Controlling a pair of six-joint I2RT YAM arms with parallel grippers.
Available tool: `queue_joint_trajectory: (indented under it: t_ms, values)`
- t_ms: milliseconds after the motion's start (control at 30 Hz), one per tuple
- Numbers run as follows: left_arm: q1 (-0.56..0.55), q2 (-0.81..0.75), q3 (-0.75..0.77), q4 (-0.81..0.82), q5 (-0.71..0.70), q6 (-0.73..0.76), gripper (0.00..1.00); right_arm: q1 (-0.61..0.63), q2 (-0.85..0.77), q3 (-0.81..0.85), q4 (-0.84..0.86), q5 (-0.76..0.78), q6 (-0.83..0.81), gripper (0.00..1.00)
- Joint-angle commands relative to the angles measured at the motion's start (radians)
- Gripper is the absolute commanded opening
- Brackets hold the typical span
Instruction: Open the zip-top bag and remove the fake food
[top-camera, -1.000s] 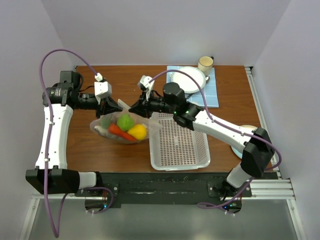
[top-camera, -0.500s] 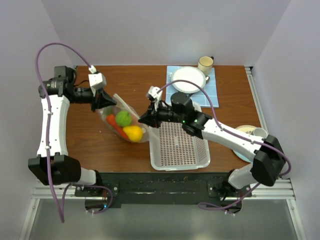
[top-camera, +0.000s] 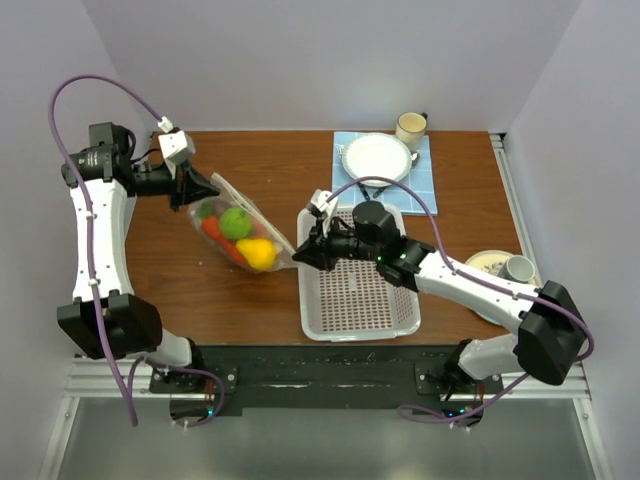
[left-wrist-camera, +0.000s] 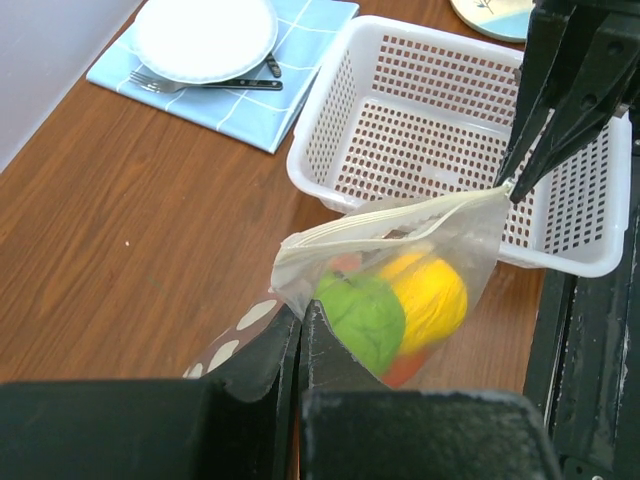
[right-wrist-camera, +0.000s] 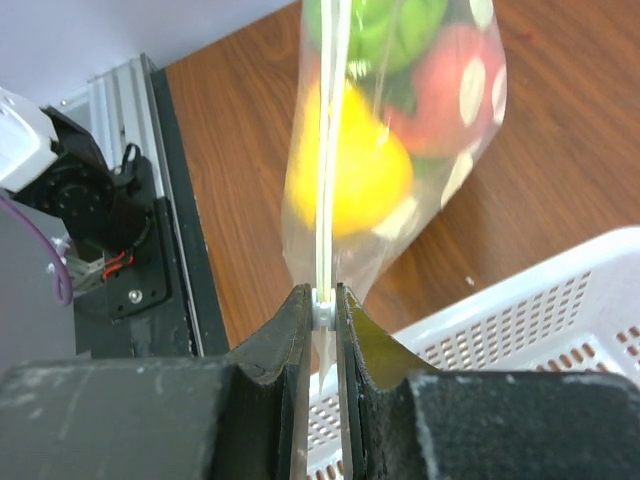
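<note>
We are on the opening step: the zip-top bag (top-camera: 240, 228) hangs stretched between the two arms, lifted off the wooden table (top-camera: 270, 160), left of the white perforated basket (top-camera: 360, 292). The fake food is all inside it. The green apple (top-camera: 235, 221) sits toward the far side, the yellow pear (top-camera: 257, 253) nearer to us, and the orange carrot (top-camera: 212, 229) to their left.

The left gripper (top-camera: 196, 189) has its fingers pressed together on the bag's far-left corner, where the polka-dot print shows in the left wrist view. The right gripper (top-camera: 301, 254) holds the opposite end, just beside the basket's left rim. In its own wrist view its fingers pinch a small white tab (right-wrist-camera: 322, 313) at the end of the zip track (left-wrist-camera: 400, 215). That tab is a slider.

The track looks unzipped, its two lips parted between the grippers.

We judge that the next move calls for:
- the left gripper holding its corner firm, so that the bag stays taut
- the right gripper letting go of the tab, already drawn to the right end

The film is thin and the load sags, so a slipping pinch is the likeliest fault
</note>
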Motion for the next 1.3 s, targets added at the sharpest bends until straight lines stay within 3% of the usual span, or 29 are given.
queue_joint_trajectory:
  t_ms: [0, 133, 233, 267, 333, 367, 433, 467, 733, 1267]
  values:
    - [0.038, -0.004, 0.029, 0.046, 0.036, -0.001, 0.0, -0.001, -0.036, -0.056, -0.045, 0.016, 0.022, 0.1]
    - [0.046, 0.029, 0.078, 0.031, 0.028, -0.002, 0.0, -0.001, -0.069, -0.119, -0.053, 0.042, 0.033, 0.16]
    - [0.046, 0.039, 0.076, 0.029, 0.053, -0.007, 0.0, 0.001, -0.075, -0.116, -0.062, 0.055, 0.032, 0.31]
    - [0.044, 0.034, 0.068, 0.03, 0.062, -0.005, 0.0, -0.001, -0.075, -0.11, -0.065, 0.06, 0.027, 0.46]
    - [0.038, 0.025, 0.03, 0.028, 0.08, -0.004, 0.0, -0.001, -0.074, -0.071, -0.082, 0.069, 0.021, 0.63]
    - [0.035, 0.01, 0.014, 0.028, 0.082, -0.001, 0.0, 0.001, -0.066, -0.051, -0.093, 0.072, 0.012, 0.79]
    - [0.021, -0.006, -0.049, 0.028, 0.079, 0.013, 0.0, 0.001, -0.059, 0.017, -0.122, 0.074, -0.001, 0.94]
    - [0.015, -0.027, -0.073, 0.028, 0.076, 0.022, 0.0, 0.002, -0.048, 0.043, -0.15, 0.08, -0.019, 0.96]
    - [-0.068, -0.107, -0.237, 0.028, 0.01, 0.074, 0.0, 0.001, 0.006, 0.227, -0.182, 0.256, -0.126, 0.98]
    - [-0.086, -0.175, -0.3, 0.028, -0.053, 0.087, 0.0, -0.01, 0.274, 0.356, -0.075, 0.32, -0.165, 0.94]
